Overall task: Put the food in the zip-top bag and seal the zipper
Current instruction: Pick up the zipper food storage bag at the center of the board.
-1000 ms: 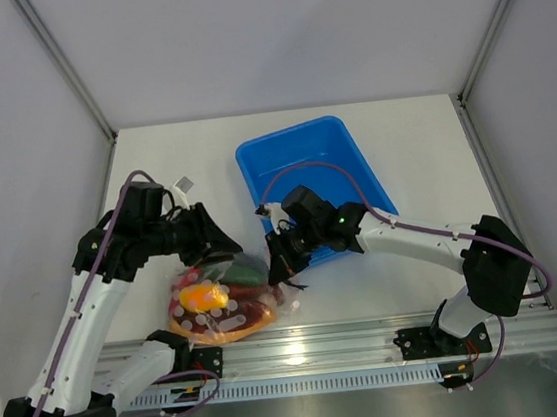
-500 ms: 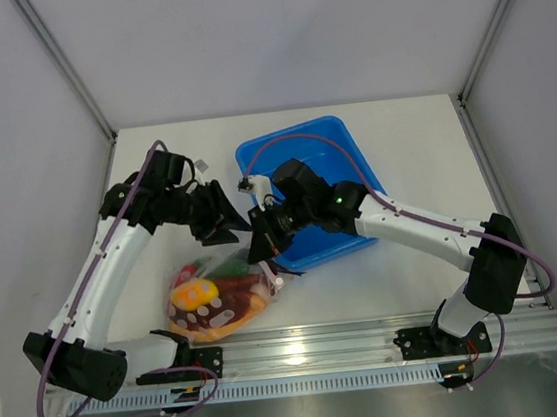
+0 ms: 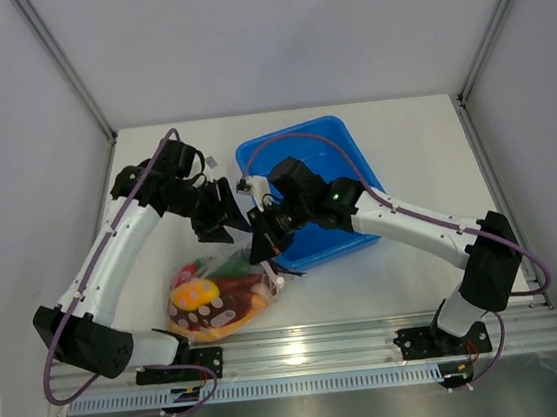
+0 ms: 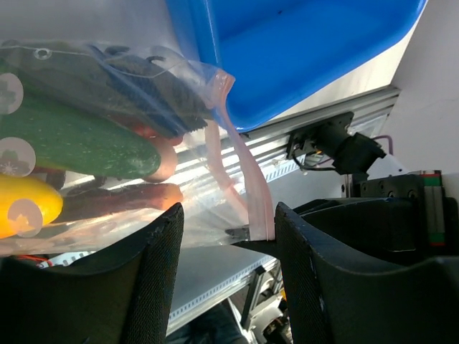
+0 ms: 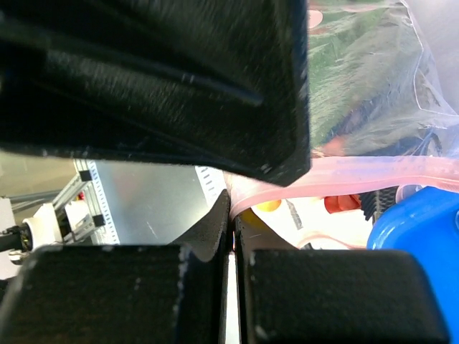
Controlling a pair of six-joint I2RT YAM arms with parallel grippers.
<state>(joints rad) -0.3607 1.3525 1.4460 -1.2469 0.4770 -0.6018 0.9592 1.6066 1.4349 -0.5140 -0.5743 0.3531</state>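
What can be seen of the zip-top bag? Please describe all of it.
The zip-top bag is clear, crinkly plastic, bulging with toy foods in green, yellow, red and brown. It lies near the table's front edge, close beside the blue tub. The right end effector pinches the pink strip along its mouth.

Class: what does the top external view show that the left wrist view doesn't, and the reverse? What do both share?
Only the top view shows both arms whole, left arm and right arm, and the blue tub's full outline. Only the left wrist view shows the pink zipper running down into the right hand's pinch, framed by the open left hand. Both show the zip-top bag holding food, next to the tub.
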